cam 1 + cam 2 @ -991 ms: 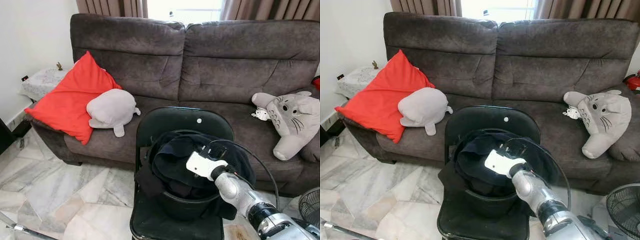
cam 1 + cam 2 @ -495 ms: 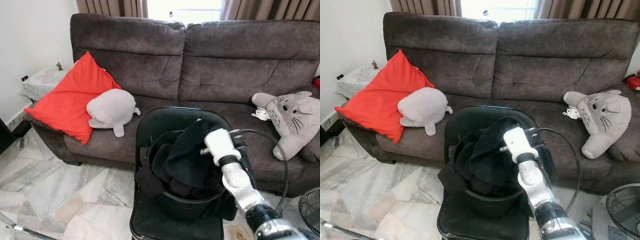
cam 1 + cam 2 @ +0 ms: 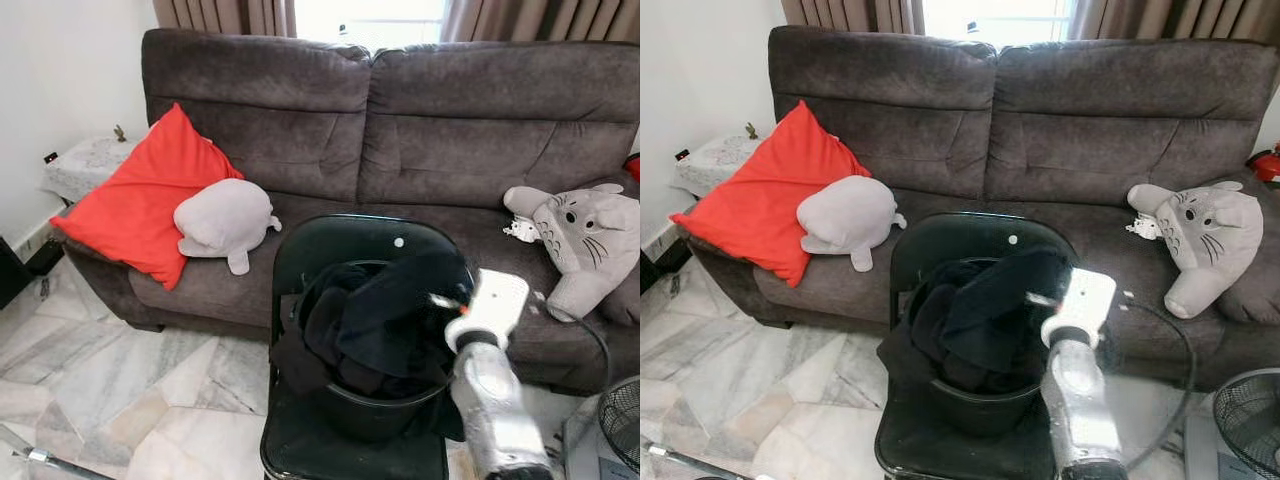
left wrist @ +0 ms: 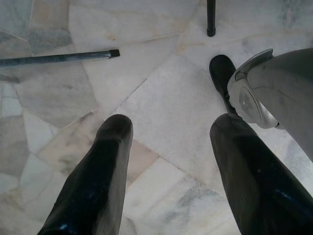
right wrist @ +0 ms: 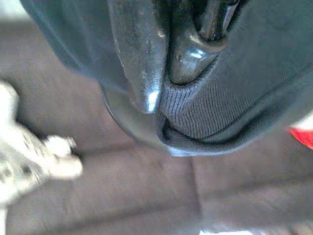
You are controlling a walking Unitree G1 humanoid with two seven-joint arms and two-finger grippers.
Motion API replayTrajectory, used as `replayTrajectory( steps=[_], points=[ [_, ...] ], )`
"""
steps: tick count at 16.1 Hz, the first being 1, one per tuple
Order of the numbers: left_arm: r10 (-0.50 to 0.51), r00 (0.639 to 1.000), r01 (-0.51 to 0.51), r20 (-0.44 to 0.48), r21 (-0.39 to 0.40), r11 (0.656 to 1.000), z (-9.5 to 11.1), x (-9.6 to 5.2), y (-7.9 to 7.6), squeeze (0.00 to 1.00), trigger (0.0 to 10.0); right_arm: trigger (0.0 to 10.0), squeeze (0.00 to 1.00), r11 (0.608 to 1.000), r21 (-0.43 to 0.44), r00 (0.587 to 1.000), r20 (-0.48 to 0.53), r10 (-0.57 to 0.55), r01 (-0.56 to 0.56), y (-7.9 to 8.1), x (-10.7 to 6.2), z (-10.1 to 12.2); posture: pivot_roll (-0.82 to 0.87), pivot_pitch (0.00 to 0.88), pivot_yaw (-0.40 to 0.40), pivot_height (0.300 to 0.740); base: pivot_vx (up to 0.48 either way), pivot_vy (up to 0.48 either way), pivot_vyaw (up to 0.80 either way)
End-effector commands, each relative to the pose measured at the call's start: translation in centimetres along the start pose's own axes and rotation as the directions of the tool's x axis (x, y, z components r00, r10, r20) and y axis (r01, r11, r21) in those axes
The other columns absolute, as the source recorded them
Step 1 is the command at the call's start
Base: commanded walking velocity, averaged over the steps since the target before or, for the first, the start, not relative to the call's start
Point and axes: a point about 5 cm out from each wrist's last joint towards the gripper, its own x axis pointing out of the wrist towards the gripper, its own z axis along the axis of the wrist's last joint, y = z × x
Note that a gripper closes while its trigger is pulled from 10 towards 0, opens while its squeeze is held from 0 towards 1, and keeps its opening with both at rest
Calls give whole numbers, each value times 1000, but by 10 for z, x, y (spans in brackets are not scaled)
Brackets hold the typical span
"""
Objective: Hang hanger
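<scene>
Left eye view: right gripper [image 3: 440, 300] lifting a dark garment [image 3: 385, 320] just above the black basket [image 3: 370, 405] on the chair [image 3: 340, 240].
Right wrist view: jaws clamping ribbed fabric; hanger not discernible.
Left wrist view: left gripper [image 4: 168, 161] hanging over marble floor [image 4: 161, 103], jaws spread.

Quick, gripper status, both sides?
Left gripper: open, holding nothing, hanging over the floor.
Right gripper: shut on the dark garment, lifting it from the basket on the chair.
</scene>
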Motion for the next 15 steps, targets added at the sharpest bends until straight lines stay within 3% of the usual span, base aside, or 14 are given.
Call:
replayTrajectory(
  steps=[1, 15],
  points=[
    [-3, 1000, 3, -8, -2, 1000, -3, -1, 2, 0, 10000, 0, 0, 1000, 2, 993, -119, -15, 16, -5, -2, -15, 63, 0, 61, 740, 0, 0, 0],
    [-3, 1000, 3, -8, -3, 1000, -3, -1, 2, 0, 10000, 0, 0, 1000, 11, 990, -141, -12, 14, -5, -4, -17, 63, 0, 61, 740, 0, 0, 0]
  ],
)
